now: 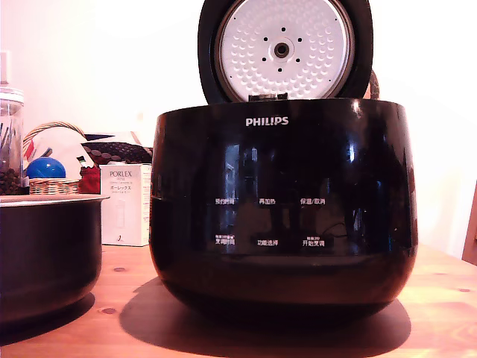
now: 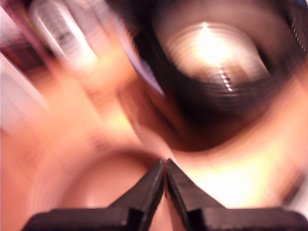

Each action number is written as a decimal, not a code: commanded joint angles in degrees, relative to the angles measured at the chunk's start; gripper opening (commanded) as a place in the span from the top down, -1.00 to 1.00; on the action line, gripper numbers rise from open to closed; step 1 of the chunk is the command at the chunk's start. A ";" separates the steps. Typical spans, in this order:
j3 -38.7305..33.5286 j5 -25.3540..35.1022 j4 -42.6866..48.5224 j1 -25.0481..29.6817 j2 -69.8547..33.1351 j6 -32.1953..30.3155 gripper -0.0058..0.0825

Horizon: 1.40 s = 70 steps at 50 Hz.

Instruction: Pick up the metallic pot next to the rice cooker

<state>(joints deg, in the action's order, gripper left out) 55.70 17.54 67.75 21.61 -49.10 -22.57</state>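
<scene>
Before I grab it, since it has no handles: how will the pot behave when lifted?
The pot looks like rigid metal, so it shouldn't flex. Its thin flared rim is the likely hold; the smooth wall may slip. The curved base could rock if nudged. The end effector looks shut.

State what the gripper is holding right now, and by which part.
Nothing. In the wrist view the gripper has its fingertips pressed together with nothing between them, and the metallic pot sits on the table untouched.
</scene>
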 commanded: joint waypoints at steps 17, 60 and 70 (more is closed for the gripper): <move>-0.72 -0.22 4.90 -0.07 -8.50 -6.43 0.01; -0.72 -6.60 -6.82 3.80 -29.86 -9.46 -0.15; -0.72 -9.70 -8.92 4.98 -33.27 -9.40 -0.10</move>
<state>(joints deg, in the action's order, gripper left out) 55.70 8.05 59.27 26.28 -81.38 -31.77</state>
